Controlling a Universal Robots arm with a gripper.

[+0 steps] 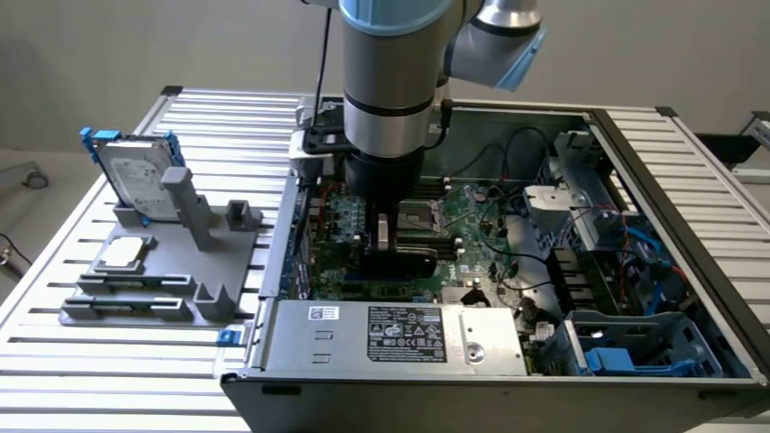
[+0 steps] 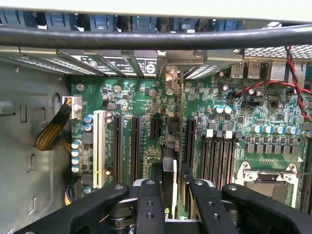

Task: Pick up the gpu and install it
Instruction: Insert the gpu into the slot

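The gpu (image 2: 180, 122) is seen edge-on as a thin green board running from between my fingers toward the case's rear bracket openings. My gripper (image 2: 175, 197) is shut on it, with one black finger (image 2: 150, 204) on each side. The card stands upright over the motherboard (image 2: 131, 97), in line with the black expansion slots (image 2: 154, 129); I cannot tell whether its edge touches a slot. In the exterior view the gripper (image 1: 388, 236) is down inside the open computer case (image 1: 673, 180), with the gpu's black shroud (image 1: 403, 263) below it.
A silver hard drive in a blue frame (image 1: 135, 176) stands on a grey fixture (image 1: 157, 280) outside the case, at the exterior view's left. The power supply (image 1: 398, 334), blue cables (image 1: 637, 253), memory slots (image 2: 219, 156), the CPU socket (image 2: 265, 170) and a braided cable (image 2: 51, 131) surround the card.
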